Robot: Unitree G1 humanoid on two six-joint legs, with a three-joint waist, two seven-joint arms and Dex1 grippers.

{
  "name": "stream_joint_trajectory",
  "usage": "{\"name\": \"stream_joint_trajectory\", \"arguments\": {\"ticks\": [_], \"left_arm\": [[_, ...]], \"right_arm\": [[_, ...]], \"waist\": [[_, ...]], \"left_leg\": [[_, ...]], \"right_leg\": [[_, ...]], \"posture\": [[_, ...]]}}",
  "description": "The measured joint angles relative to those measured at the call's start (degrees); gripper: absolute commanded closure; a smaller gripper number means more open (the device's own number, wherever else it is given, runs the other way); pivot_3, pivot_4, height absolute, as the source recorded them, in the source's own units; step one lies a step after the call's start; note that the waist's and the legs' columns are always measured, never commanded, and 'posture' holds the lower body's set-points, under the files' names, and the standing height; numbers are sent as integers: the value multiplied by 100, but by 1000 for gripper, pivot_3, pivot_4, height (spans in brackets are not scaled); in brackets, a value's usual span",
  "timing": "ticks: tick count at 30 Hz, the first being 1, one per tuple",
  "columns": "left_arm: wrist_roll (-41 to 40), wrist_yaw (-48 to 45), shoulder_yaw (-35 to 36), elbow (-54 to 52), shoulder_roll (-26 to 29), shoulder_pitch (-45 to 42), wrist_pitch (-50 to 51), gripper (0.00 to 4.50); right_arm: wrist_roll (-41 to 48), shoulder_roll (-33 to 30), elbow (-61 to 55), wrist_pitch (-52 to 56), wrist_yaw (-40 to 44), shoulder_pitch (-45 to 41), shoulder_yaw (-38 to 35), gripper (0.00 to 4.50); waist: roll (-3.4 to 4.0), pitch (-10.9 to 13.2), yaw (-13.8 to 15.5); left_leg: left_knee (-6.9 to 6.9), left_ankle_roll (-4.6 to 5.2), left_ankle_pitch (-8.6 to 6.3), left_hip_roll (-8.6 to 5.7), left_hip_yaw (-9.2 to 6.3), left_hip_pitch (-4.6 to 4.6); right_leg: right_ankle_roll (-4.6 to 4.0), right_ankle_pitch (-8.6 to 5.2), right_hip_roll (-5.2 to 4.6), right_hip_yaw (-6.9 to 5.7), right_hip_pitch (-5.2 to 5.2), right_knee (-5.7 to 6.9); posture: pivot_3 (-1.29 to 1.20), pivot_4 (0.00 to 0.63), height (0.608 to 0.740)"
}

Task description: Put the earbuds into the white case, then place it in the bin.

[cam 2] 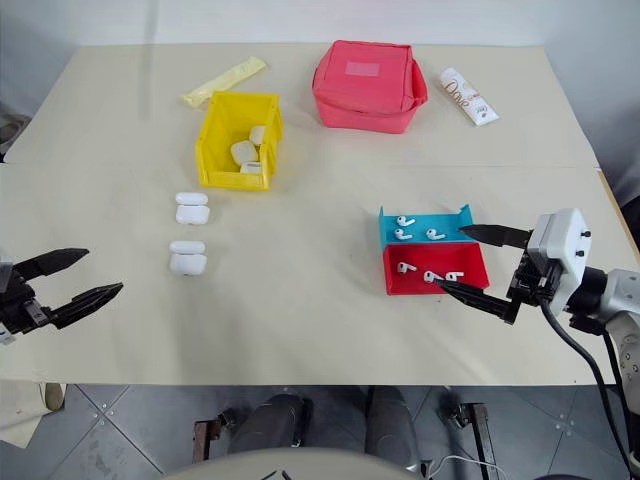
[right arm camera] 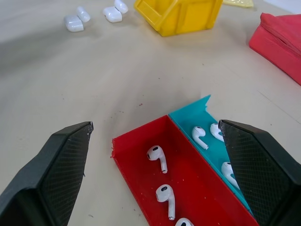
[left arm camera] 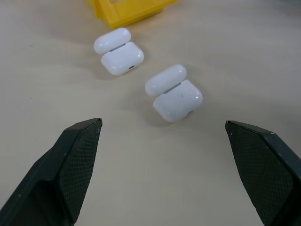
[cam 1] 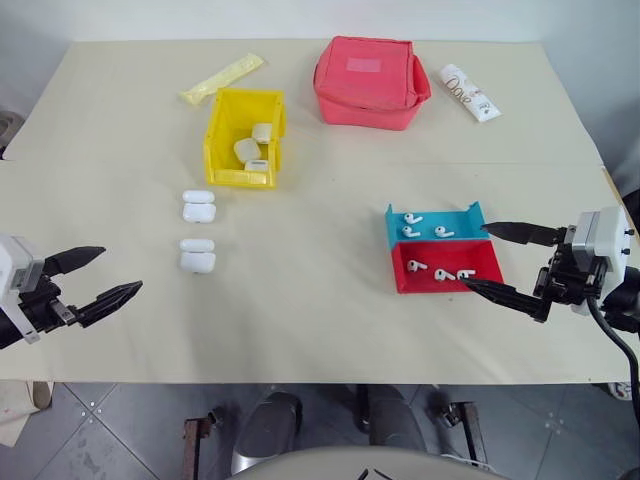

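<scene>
Two open white cases (cam 1: 198, 204) (cam 1: 197, 256) lay lids-up on the left of the table (cam 1: 300, 320) in the left eye view, just near of the yellow bin (cam 1: 243, 138), which already held closed cases. Six earbuds sat sorted on the right, three in the blue tray (cam 1: 435, 224) and three in the red tray (cam 1: 445, 264) touching it on its near side. The left gripper (cam 1: 98, 277) hung wide and empty near the table's left edge; the right gripper (cam 1: 495, 259) stood equally wide, its near finger over the red tray's right corner. A red pouch (cam 1: 370, 82), a white tube (cam 1: 470, 92) and a yellow sachet (cam 1: 222, 78) lay along the far edge.

The right eye view showed the same layout.

From the left wrist, the spread fingers (left arm camera: 70, 160) framed the nearer open case (left arm camera: 174, 92), the gripper probably lined up to steady it.

From the right wrist, the spread fingers (right arm camera: 61, 165) bracketed both trays, with one earbud (right arm camera: 157, 157) in the red tray roughly between them, likely the first pick. No earbud was in a case yet.
</scene>
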Motion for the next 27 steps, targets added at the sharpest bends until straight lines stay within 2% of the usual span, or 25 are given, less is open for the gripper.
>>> {"name": "stream_joint_trajectory", "arguments": {"ticks": [5,11,17,23,27], "left_arm": [[123,130,-303,400,-5,-453,-218,38],[187,413,-453,402,-4,-510,7,38],[317,453,-11,372,46,288,185,38],[489,-91,789,551,27,1503,-332,38],[494,-116,898,571,-89,1645,-416,38]], "right_arm": [[-6,100,-8,-13,-87,24,4,0],[-82,140,121,-124,-98,-216,210,0],[-184,144,544,-269,46,-649,470,0],[-322,203,1125,-571,318,-1230,803,0],[-427,376,1469,-747,451,-1655,1134,0]], "waist": [[0,0,0],[-1,0,-42],[-1,1,-25],[8,7,-34],[16,13,7]], "left_leg": [[0,0,0,1,0,0],[-3,-1,0,4,9,5],[0,-5,-4,18,14,4],[0,4,-11,24,28,4],[1,11,-14,23,19,2]], "right_leg": [[1,1,3,0,0,2],[15,10,11,12,-3,4],[9,9,22,14,-6,2],[-23,-2,22,18,-3,-7],[-30,-2,20,12,-3,-5]], "posture": [[0,150,740],[0,150,740],[0,150,740],[0,150,740],[0,150,740]]}}
